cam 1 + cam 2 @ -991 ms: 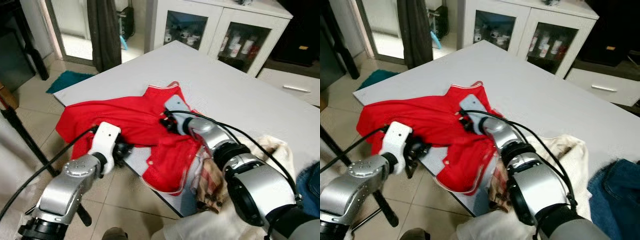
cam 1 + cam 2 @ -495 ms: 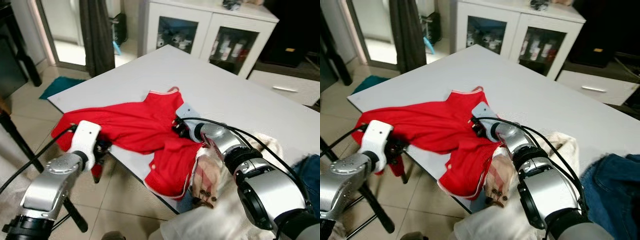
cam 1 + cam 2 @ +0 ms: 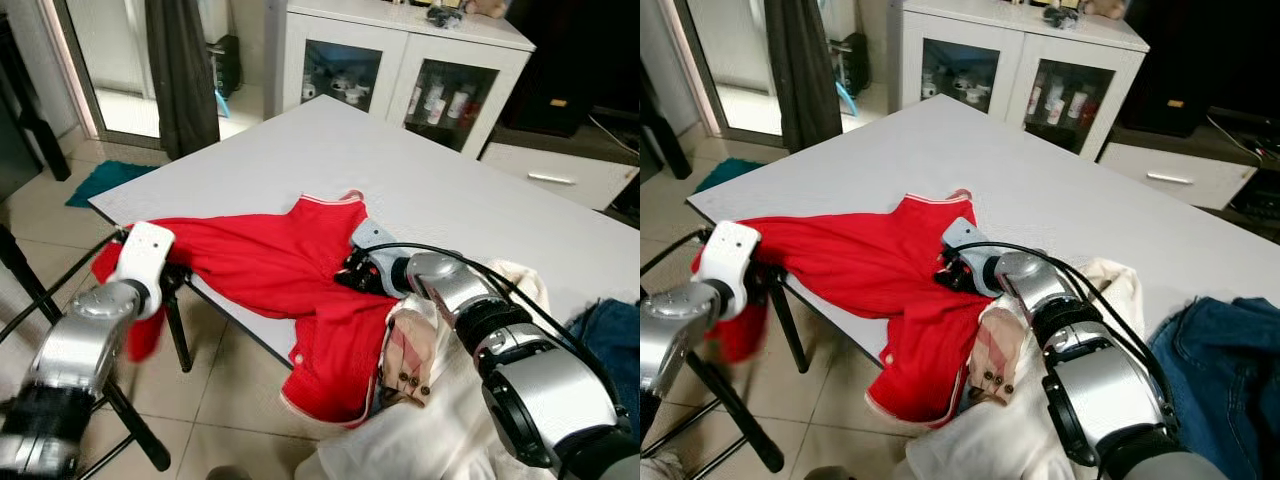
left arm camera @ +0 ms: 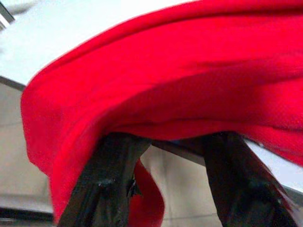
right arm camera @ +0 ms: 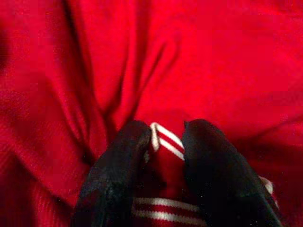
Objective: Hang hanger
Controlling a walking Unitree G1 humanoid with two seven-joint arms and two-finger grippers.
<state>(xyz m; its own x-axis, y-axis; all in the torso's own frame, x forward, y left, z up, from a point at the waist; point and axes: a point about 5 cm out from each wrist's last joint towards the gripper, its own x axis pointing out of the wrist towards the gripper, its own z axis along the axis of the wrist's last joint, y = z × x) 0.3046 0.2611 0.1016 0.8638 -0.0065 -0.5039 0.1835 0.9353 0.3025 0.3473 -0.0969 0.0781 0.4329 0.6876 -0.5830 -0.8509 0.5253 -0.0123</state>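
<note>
Nearest the camera, the left pincer point(image 3: 172, 283) sits at the near corner of the table point(image 3: 420, 190), fingers apart with the sleeve end of the red shirt point(image 3: 270, 255) draped over and between them; whether it grips the cloth I cannot tell. The shirt's long axis runs from that corner along the table's near edge toward the right pincer point(image 3: 345, 280), with one lobe hanging off the edge toward the floor. The right pincer is clamped on the shirt's white-striped trim point(image 5: 166, 142), near the middle of the garment. No hanger can be made out; if one is inside the shirt, it is hidden. Just beside the right arm lies a cream cloth point(image 3: 440, 420); beyond the table stands a white cabinet point(image 3: 400, 70).
</note>
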